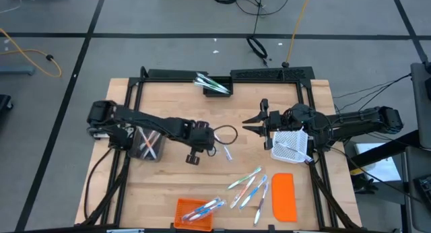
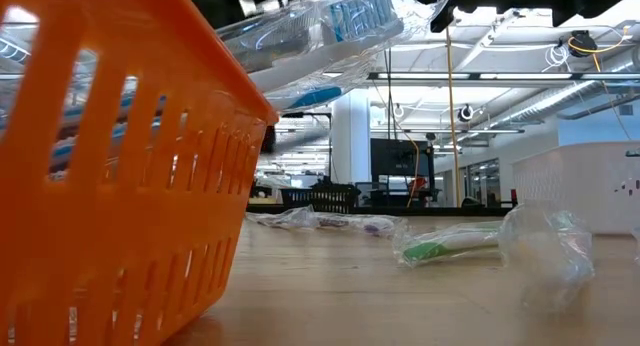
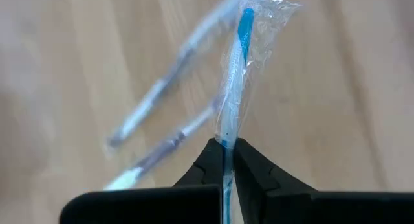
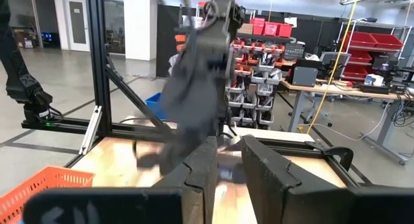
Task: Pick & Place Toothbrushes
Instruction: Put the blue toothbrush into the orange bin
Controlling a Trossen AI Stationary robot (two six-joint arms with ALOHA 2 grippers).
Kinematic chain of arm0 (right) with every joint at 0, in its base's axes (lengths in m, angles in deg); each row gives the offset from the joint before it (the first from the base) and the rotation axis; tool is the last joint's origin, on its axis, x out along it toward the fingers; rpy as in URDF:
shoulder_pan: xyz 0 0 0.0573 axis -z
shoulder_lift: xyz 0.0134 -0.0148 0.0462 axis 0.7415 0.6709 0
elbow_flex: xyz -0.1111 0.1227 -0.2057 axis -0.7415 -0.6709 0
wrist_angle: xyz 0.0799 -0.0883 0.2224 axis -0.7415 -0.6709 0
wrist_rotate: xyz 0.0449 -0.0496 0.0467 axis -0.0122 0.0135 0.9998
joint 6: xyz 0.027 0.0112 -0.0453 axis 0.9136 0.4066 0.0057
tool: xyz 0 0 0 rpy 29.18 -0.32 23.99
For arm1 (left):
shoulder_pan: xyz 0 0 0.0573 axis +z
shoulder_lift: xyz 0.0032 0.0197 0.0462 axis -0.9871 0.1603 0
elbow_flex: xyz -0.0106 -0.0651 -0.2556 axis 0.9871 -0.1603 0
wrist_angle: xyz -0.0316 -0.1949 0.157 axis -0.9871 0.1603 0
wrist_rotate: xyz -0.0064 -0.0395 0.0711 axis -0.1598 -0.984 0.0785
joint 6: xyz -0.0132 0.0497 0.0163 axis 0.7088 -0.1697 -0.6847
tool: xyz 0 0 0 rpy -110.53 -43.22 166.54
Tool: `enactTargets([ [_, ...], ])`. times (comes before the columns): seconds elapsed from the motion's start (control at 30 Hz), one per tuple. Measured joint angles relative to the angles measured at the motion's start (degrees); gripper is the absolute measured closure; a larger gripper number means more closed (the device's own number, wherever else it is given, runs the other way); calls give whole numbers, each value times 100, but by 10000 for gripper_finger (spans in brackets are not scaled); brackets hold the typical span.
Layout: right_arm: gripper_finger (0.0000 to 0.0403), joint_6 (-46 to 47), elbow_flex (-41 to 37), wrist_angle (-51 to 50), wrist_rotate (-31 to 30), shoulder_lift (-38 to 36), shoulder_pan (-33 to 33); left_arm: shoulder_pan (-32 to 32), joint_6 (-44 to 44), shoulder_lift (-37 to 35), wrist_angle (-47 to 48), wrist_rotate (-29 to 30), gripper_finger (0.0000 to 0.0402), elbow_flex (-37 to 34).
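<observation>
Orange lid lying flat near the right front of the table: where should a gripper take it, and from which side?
Probably from straight above, jaws spanning the short width mid-length: the orange lid lies flat, long and narrow, both long edges free, though the loose toothbrushes lie close on one side.

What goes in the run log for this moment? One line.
left gripper: shut on wrapped blue toothbrush, mid-table | right gripper: open, waiting beside white mesh basket

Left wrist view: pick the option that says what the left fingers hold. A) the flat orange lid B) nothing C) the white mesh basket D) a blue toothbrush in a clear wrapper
D: the left gripper has its fingers closed on a blue toothbrush in a clear wrapper, which is lifted above the wooden table.
</observation>
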Motion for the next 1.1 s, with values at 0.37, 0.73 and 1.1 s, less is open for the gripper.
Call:
enactTargets([
  [0.37, 334, 0, 0, -111, 1, 2, 2, 19, -208, -1291, -1691, 267, 394, 7],
  [0.73, 334, -12, 0, 43, 1, 2, 0, 206, -218, -1406, -3507, 263, 394, 15],
  [1.1, 283, -244, 0, 488, 1, 69, 0, 245, -87, -1311, -4079, 100, 396, 15],
])
